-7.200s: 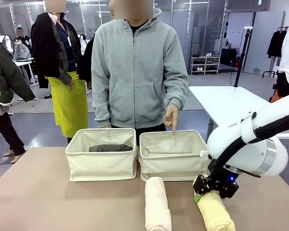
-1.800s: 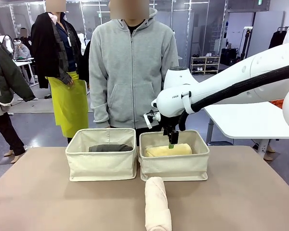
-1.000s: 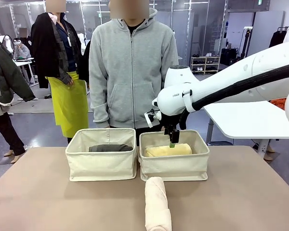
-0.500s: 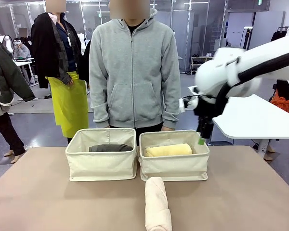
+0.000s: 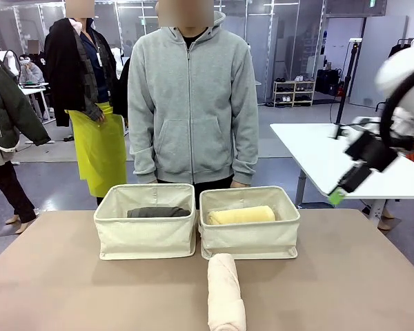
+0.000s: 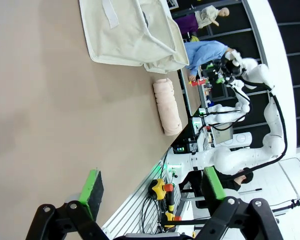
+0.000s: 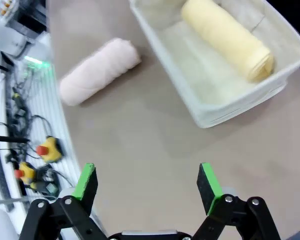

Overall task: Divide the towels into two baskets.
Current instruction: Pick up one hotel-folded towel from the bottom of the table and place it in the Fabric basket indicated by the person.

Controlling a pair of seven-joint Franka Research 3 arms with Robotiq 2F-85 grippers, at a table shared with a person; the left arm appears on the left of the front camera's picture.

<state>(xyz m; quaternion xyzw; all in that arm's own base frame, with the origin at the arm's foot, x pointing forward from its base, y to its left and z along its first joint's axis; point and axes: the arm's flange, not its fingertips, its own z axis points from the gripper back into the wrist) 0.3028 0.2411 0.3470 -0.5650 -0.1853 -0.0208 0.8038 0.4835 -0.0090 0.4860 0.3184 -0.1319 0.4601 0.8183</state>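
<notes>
Brown bench [image 5: 69,276]: the grey towel [image 5: 157,212] lies in the left basket [image 5: 145,238], the yellow towel [image 5: 240,215] in the right basket [image 5: 252,240]. One pink towel [image 5: 225,293] lies near, outside both, not yet sorted. Left jaws and right jaws stand open, empty.

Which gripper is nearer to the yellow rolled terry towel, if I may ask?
Right. The right gripper hangs open just off the cream canvas basket holding the yellow towel; the left gripper is back near the table's edge.

White right arm [image 5: 408,69] with black tool [image 5: 340,194] (green pads [image 5: 337,198]).
</notes>
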